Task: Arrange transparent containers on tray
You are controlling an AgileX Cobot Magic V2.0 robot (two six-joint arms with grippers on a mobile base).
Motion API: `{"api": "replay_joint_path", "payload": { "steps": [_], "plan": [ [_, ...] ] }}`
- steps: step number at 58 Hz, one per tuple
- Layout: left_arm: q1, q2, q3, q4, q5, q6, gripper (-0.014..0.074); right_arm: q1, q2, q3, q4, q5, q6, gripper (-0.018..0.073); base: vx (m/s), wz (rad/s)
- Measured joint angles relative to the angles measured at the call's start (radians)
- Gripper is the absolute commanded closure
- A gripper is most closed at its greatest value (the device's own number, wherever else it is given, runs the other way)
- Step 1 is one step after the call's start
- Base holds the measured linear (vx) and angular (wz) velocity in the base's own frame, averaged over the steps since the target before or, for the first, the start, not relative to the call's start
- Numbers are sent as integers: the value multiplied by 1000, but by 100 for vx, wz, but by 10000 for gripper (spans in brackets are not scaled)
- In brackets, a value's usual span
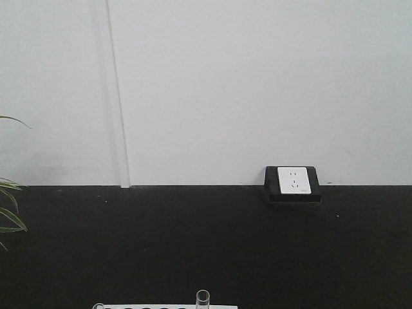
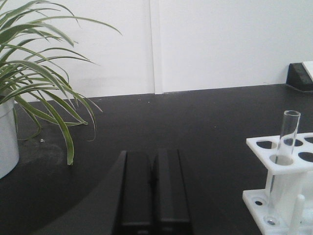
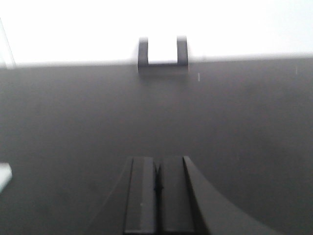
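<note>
1. One white wall (image 1: 257, 84) rises beyond both grippers.
2. One black tabletop (image 2: 205, 122) lies under them.
3. One potted spider plant (image 2: 34, 73) stands left of the left gripper (image 2: 154, 159), whose jaws are pressed together on nothing.
4. One white test tube rack (image 2: 254, 143) stands to that gripper's right.
5. One wall socket (image 1: 293, 183) lies ahead of the right gripper (image 3: 157, 164), whose jaws are likewise closed and empty.
6. One glass test tube (image 2: 288, 134) stands upright in a rack hole.

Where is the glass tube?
In the left wrist view, the glass tube stands upright in the white rack at the right edge.
</note>
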Motion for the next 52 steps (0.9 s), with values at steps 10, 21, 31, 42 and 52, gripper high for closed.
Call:
{"api": "replay_joint_path", "payload": {
  "steps": [10, 21, 31, 42, 52],
  "plan": [
    [0, 0, 0, 0, -18, -2, 603, 0, 0, 0, 0, -155, 0, 571, 0, 0],
    [0, 0, 3, 0, -237, -45, 603, 0, 0, -9, 7, -293, 10, 571, 0, 0],
    [0, 0, -100, 12, -309, -48, 603, 0, 51, -210, 13, -168, 10, 571, 0, 0],
    [0, 85, -406, 128, -74, -36, 603, 0, 217, -475, 13, -28, 6, 571, 0, 0],
    [0, 242, -575, 170, 87, -34, 603, 0, 383, -568, 13, -9, 4, 566, 0, 0]
  ]
}}
